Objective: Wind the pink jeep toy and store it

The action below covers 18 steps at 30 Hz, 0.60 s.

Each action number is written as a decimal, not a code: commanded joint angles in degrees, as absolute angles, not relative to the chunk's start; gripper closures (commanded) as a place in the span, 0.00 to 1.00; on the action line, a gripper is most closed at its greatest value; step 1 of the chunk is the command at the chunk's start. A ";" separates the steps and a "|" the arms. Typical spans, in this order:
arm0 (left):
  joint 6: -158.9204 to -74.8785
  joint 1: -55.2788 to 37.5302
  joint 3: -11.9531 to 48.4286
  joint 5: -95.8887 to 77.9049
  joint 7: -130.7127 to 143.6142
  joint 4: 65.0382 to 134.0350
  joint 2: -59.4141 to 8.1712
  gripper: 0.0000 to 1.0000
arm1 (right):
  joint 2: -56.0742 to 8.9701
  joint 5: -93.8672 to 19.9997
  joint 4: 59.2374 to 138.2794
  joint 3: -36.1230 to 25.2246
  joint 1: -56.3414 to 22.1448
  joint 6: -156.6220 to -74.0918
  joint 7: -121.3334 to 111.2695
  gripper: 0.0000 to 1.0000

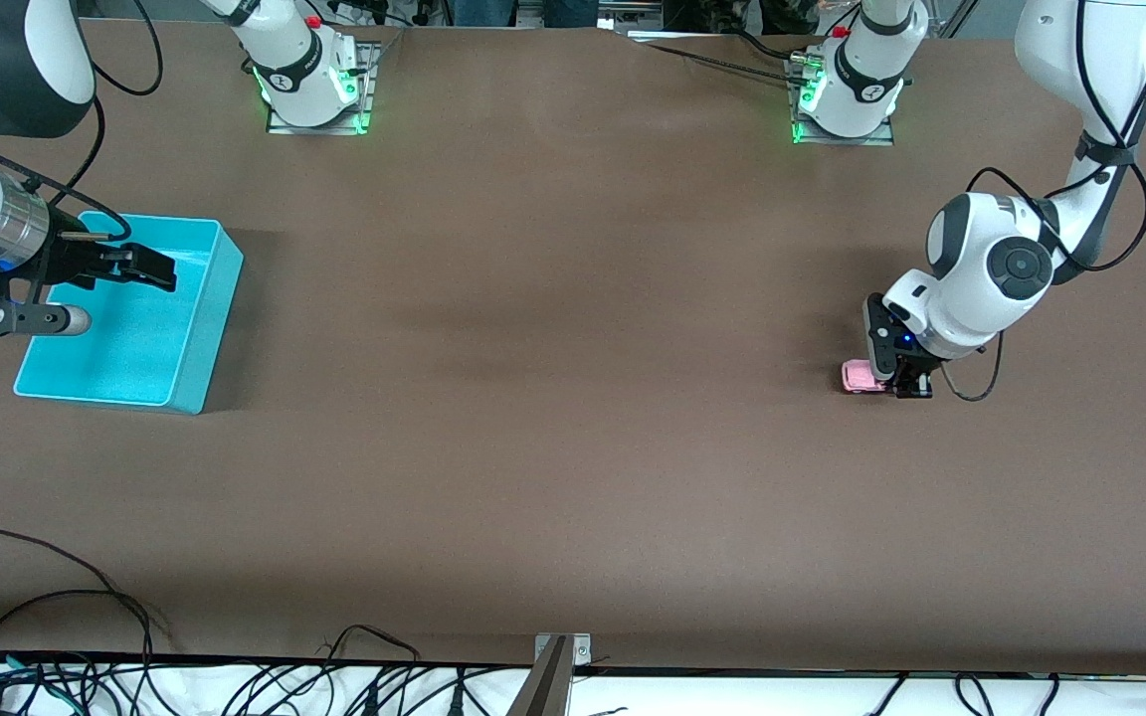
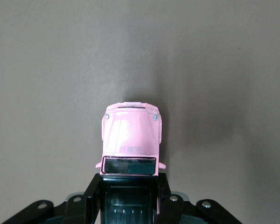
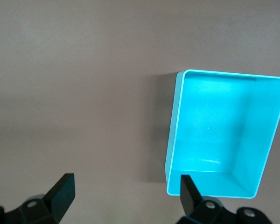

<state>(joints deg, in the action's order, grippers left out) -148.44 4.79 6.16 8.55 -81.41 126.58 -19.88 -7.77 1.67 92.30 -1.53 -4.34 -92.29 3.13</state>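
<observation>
Left wrist view shows the left end effector (image 2: 129,196) clamped on the black rear part of the pink jeep toy (image 2: 130,140), which is held above the brown worktop (image 1: 553,398) near the left arm's end. At the right arm's end, the right end effector (image 1: 140,267) hangs over the turquoise bin (image 1: 220,298), fingers (image 3: 63,191) spread apart.

Both arms are glossy white with rounded black joint caps, trailing black cables; bases glow green with red buttons. Each black two-fingered tool (image 1: 906,383) (image 1: 160,270) shows silver screws.
</observation>
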 commanded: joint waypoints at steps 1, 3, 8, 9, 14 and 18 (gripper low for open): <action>-147.92 4.66 5.71 9.49 -81.30 127.70 -19.77 1.00 | -7.82 0.70 91.76 -1.49 -3.96 -92.02 2.29 0.00; -148.01 4.66 5.71 9.49 -81.39 128.14 -19.86 1.00 | -7.82 0.79 91.76 -1.58 -3.96 -92.02 2.29 0.00; -148.18 4.83 5.54 9.49 -81.39 128.32 -21.00 1.00 | -7.82 0.79 91.76 -1.58 -3.96 -92.02 2.29 0.00; -148.27 5.01 5.36 9.49 -81.21 128.41 -21.44 1.00 | -7.82 0.70 91.76 -1.58 -3.96 -92.02 2.29 0.00; -148.80 5.27 3.35 9.58 -80.95 128.85 -23.55 1.00 | -7.82 0.79 91.76 -1.58 -3.96 -92.02 2.29 0.00; -149.41 5.27 3.08 9.76 -81.47 128.76 -23.82 1.00 | -7.82 0.79 91.76 -1.58 -3.96 -92.02 2.29 0.00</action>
